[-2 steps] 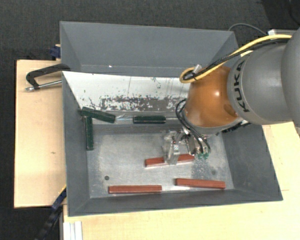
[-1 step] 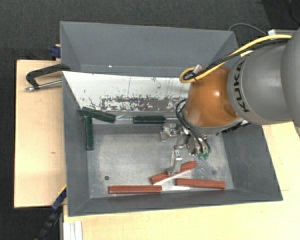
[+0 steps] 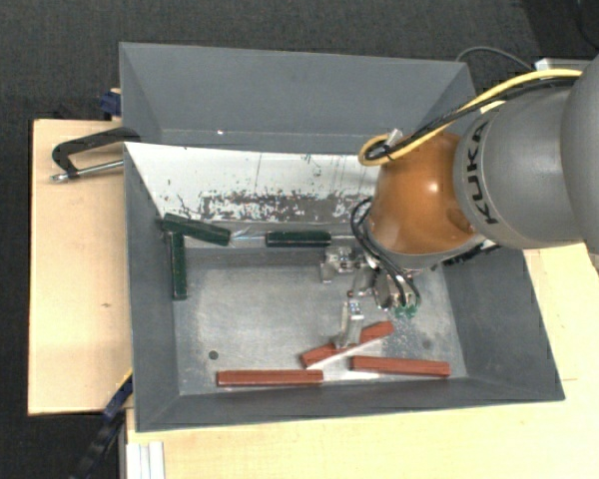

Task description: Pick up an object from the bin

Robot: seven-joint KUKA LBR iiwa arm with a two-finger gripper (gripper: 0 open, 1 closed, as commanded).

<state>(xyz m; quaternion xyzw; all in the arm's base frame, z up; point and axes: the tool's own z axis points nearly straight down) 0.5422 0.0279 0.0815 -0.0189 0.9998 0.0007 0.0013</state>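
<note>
The end effector (image 3: 363, 312) hangs low over a tilted red-brown stick (image 3: 317, 355) near the bin's (image 3: 280, 98) front wall, its open-or-closed state unclear. The approach looks nearly complete; next, a short descent and a firm grip.

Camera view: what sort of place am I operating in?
Probably a robotics lab test cell: a grey metal bin holding red-brown bars and dark green bars, with a KUKA arm reaching in.

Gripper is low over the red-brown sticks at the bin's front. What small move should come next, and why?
Probably a short descent straight down. The gripper sits just over the middle of the tilted red-brown stick, which lies on the bin floor beside a flat red-brown stick.
</note>
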